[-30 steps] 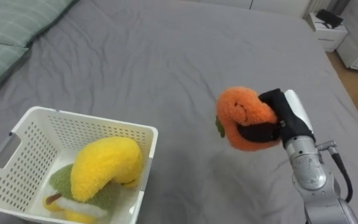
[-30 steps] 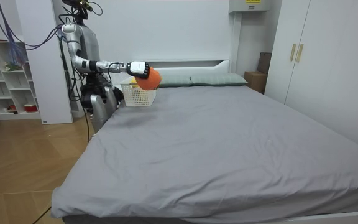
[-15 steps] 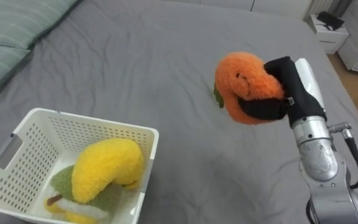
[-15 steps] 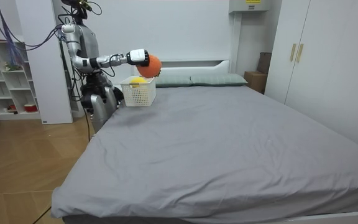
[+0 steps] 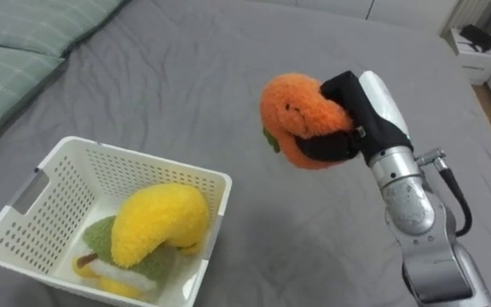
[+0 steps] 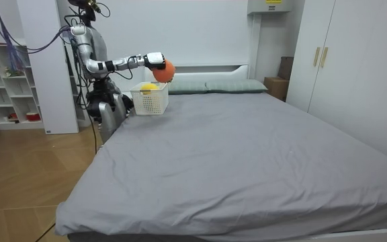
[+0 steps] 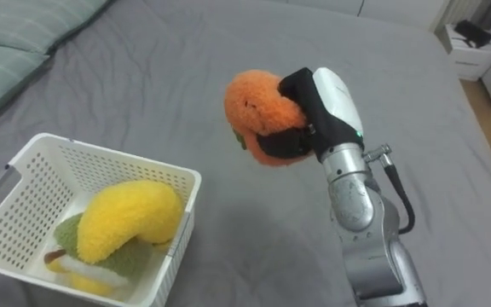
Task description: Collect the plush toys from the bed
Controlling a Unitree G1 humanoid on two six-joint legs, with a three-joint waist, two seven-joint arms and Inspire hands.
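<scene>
Fingers (image 5: 324, 147) of the right hand (image 5: 363, 115) clamp the orange plush toy (image 5: 290, 111) in the air, right of the basket (image 5: 152, 160) and higher than its rim.

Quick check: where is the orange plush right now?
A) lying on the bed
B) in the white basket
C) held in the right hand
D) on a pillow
C: the right hand is curled round the orange plush, held clear above the bed, to the right of the white basket.
</scene>
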